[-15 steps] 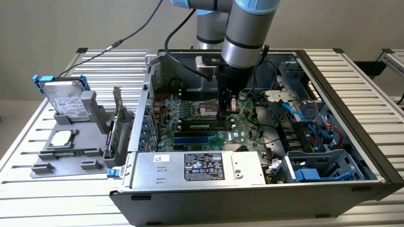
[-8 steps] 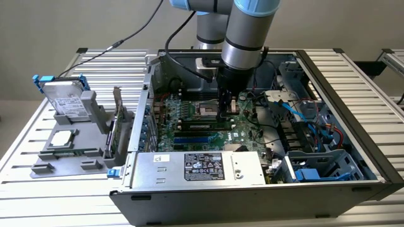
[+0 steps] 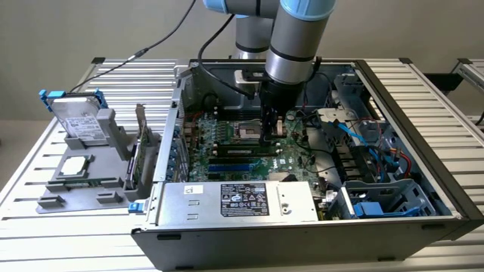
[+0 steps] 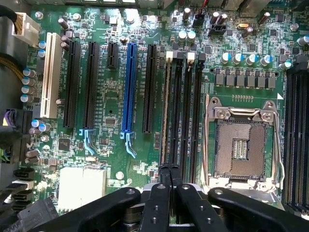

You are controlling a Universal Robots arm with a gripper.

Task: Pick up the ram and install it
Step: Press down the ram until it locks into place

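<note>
The ram (image 3: 240, 151) is a thin green stick with black chips, seated lengthwise in a memory slot on the motherboard (image 3: 226, 133) inside the open computer case. From the wrist it appears edge-on as a pale line (image 4: 166, 111) along the slot nearest the long black card slots. My gripper (image 3: 267, 137) reaches straight down into the case and is shut, with nothing between its fingers. Its joined tips (image 4: 169, 168) sit over the end of the ram that lies toward the exterior view's right. I cannot tell whether they touch it.
The empty CPU socket (image 4: 240, 145) lies beside the memory slots, and a blue card slot (image 4: 128, 87) sits among black ones. A power supply (image 3: 242, 199) fills the case front and cables run at the right. Outside, a grey holder (image 3: 83, 164) carries a hard drive (image 3: 76, 119) and an upright card (image 3: 140, 141).
</note>
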